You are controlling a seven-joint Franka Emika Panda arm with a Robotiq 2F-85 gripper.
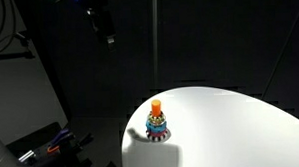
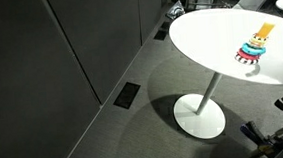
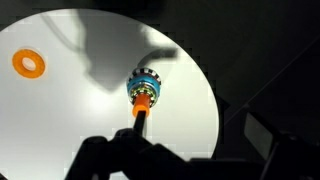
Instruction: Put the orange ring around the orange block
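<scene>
The orange ring (image 3: 29,64) lies flat on the white round table (image 3: 80,110), at the left of the wrist view and well apart from the toy. It does not show in either exterior view. The orange block (image 3: 141,108) is the upright peg topping the multicoloured ring-stack toy (image 3: 143,90), which stands near the table's edge in both exterior views (image 1: 158,121) (image 2: 254,45). My gripper (image 1: 107,31) hangs high above the table and away from it. In the wrist view its dark fingers (image 3: 185,152) stand wide apart, open and empty.
The room is dark, with dark wall panels (image 2: 70,54) around the table. The table stands on a single pedestal foot (image 2: 199,113). Dark equipment with cables lies on a raised stand near the table (image 1: 47,142). The table's edge runs close beside the toy.
</scene>
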